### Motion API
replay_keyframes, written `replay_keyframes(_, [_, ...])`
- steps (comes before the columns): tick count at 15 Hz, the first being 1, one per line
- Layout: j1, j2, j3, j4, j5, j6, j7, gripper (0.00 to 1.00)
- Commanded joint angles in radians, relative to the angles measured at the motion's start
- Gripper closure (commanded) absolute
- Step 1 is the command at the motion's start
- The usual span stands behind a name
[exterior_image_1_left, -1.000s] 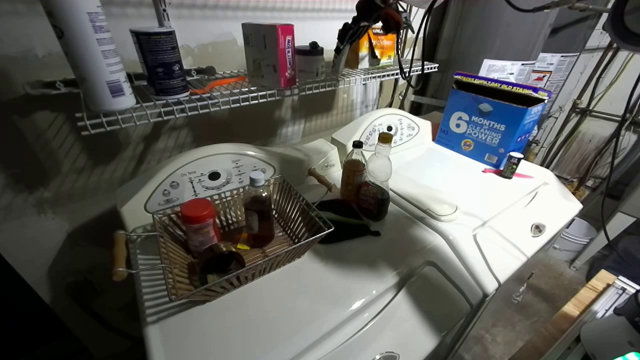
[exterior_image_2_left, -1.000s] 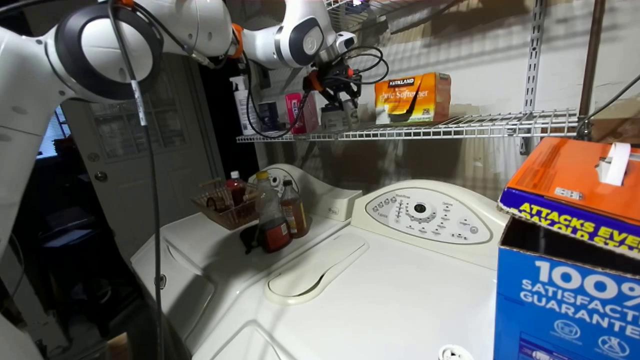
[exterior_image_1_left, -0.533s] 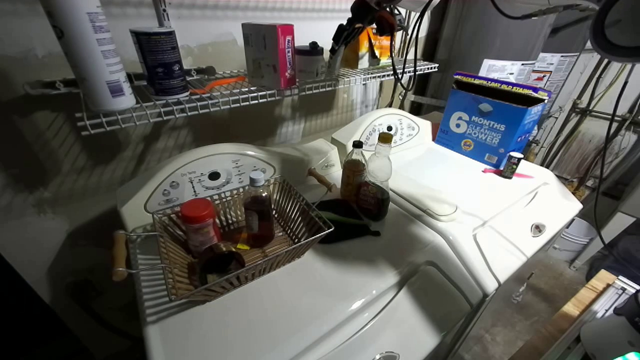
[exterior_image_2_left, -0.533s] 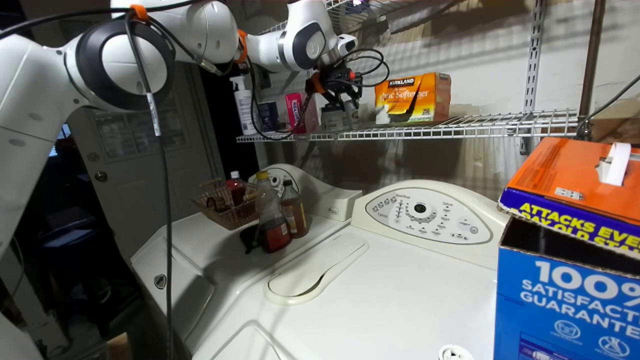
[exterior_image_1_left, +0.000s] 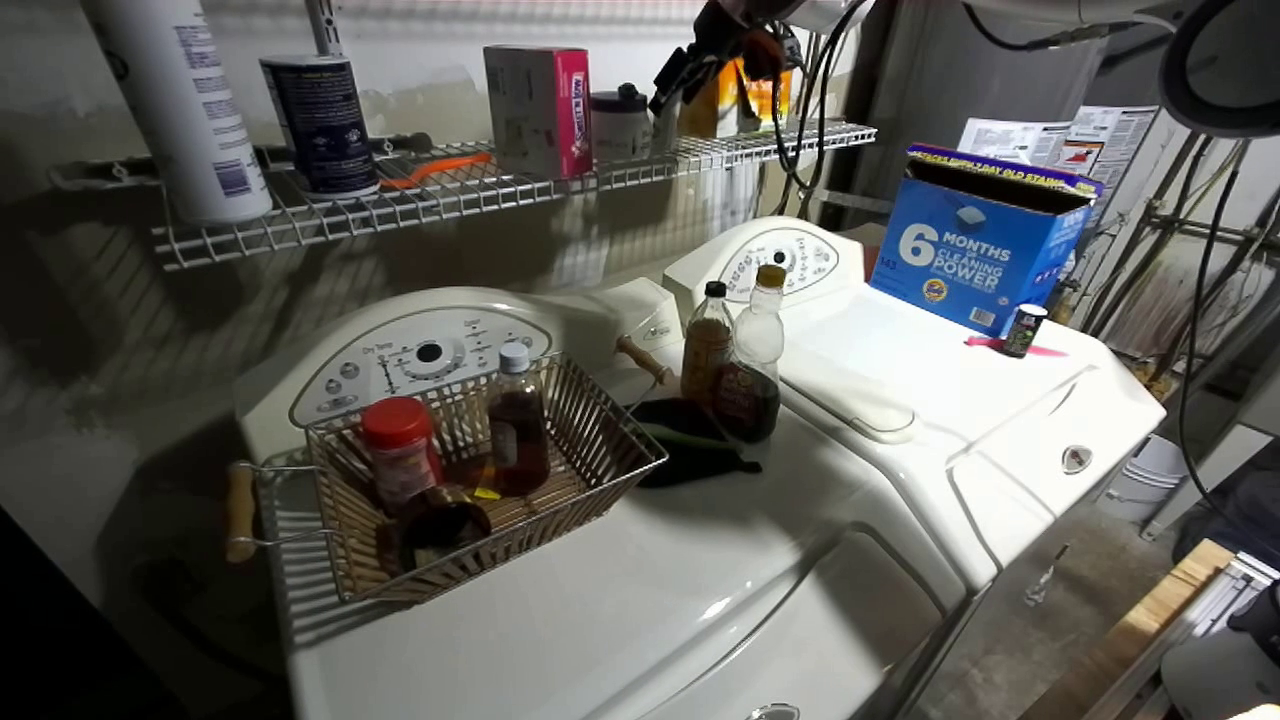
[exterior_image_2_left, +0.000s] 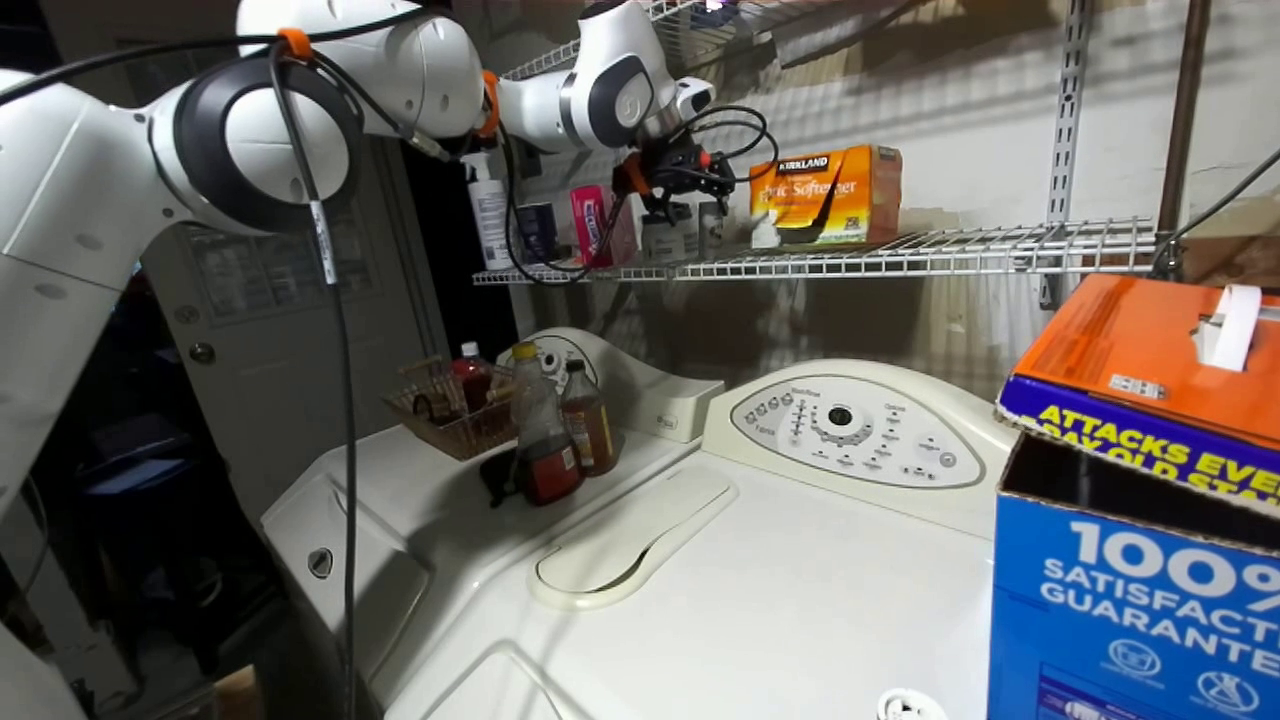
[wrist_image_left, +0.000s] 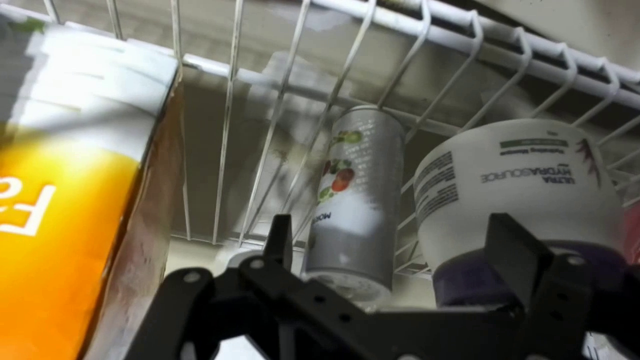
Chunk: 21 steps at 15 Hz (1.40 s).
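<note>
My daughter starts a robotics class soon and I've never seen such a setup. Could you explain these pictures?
The white machine is a robot arm. The exterior views watch from outside; the wrist view rides on the arm, so it shows black fingers up close. They stand open and hold nothing. Near them on a wire shelf are a gray can printed with vegetables, a white Ultra Hydrasource jar and a Kirkland fabric softener box. Below, a wire basket holding a red-lidded jar and a bottle sits on a dryer.

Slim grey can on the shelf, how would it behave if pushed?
The can stands tall and narrow, so it may tip easily. Its round body would probably roll once down. Gaps in the wire shelf might also catch its base.
</note>
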Motion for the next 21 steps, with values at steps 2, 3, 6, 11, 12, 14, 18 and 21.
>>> replay_keyframes(2, [0.014,0.012,-0.02,0.052,-0.024,-0.091,0.025,0.0])
replay_keyframes(3, [0.014,0.005,-0.022,0.052,-0.026,-0.121,0.028,0.0])
replay_keyframes(6, [0.017,-0.002,-0.027,0.067,-0.031,-0.206,0.037,0.0])
replay_keyframes(11, [0.024,-0.036,-0.039,0.088,-0.053,-0.371,0.041,0.0])
replay_keyframes(12, [0.026,-0.052,-0.042,0.086,-0.062,-0.418,0.041,0.0])
replay_keyframes(14, [0.024,-0.084,-0.044,0.076,-0.075,-0.516,0.034,0.0])
replay_keyframes(18, [0.009,-0.161,-0.043,0.031,-0.083,-0.695,0.024,0.0])
replay_keyframes(21, [-0.009,-0.216,-0.053,-0.02,-0.064,-0.758,0.042,0.0])
